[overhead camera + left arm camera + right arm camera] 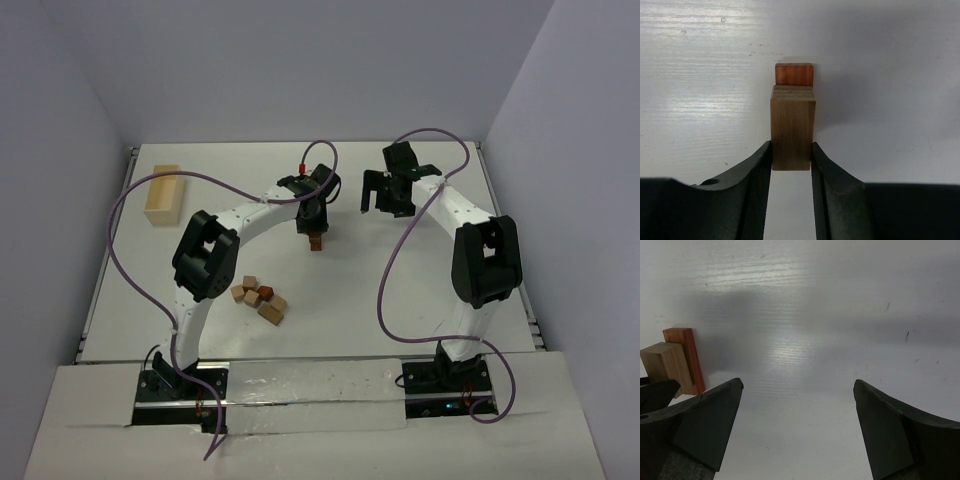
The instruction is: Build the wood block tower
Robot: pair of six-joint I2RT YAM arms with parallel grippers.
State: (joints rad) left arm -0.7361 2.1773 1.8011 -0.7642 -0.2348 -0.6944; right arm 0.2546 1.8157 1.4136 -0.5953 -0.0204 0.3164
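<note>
Wood blocks, loose: heaped in a small cluster (pixel 258 298) on the tabletop (pixel 420 300), nearest the arm bases and close beside the left arm's elbow; mostly tan with at least one reddish; ungripped.

Step in hand: by the look of it, setting a second block on the tower's first; very early in the build.

Tan block (pixel 792 127): pinched between the left jaws and lined up over the reddish block beyond it in the left wrist view.

Left jaws: closed down to the tan block's width, pressing flat on its two sides; holding nothing else.

Tower: so far one reddish block (pixel 794 74) at mid-tabletop, farther out than the loose heap, with the tan block against or just above it; seated or not, impossible to tell.

Next move: probably a check on squareness, a gentle lowering if not yet seated, then a slow release straight apart to avoid nudging the base; after that, back to the heap.

Right jaws: spread wide, empty, touching nothing; hovering over bare tabletop just to the right of the tower.

Pale wooden box (pixel 163 195): far left, well apart from everything.
</note>
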